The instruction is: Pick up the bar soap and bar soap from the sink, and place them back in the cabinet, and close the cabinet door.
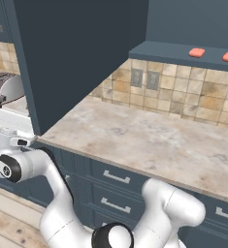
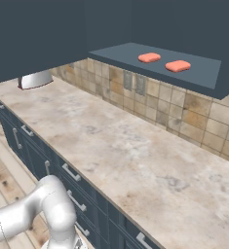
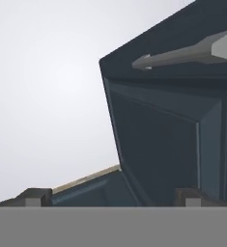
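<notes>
Claw (image 3: 112,197): both tips show at the bottom of the hand view, spread wide with nothing between them, a short way off the outer face of the open door (image 1: 72,58), whose silver handle (image 3: 182,54) lies just beyond and toward one tip. Door judged rigid, light on its hinge and smooth-faced, so a push on the panel near the free edge or a hook on the handle should swing it without any pinching. Further back, over the countertop (image 1: 149,140), both soaps (image 2: 149,58) (image 2: 178,66) lie side by side, apart, on the cabinet (image 2: 135,58) shelf; only the closing looks left.
</notes>
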